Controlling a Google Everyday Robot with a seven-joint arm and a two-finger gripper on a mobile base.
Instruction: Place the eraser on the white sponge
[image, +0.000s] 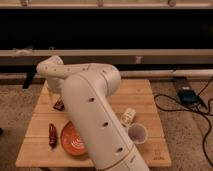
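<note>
The eraser (59, 104), a small dark block with an orange-brown edge, is at the left side of the wooden table (142, 95), partly covered by my arm. My gripper (58, 96) hangs below the white wrist, right above or on the eraser. I cannot tell whether it holds the eraser. The white sponge is hidden, probably behind my arm.
My big white arm link (95, 120) crosses the middle of the table. An orange plate (71, 141) lies at the front left, with a slim dark red pepper-like thing (52, 135) beside it. A white labelled bottle (128, 116) and a white cup (137, 133) are at the right. Cables lie on the floor at the right.
</note>
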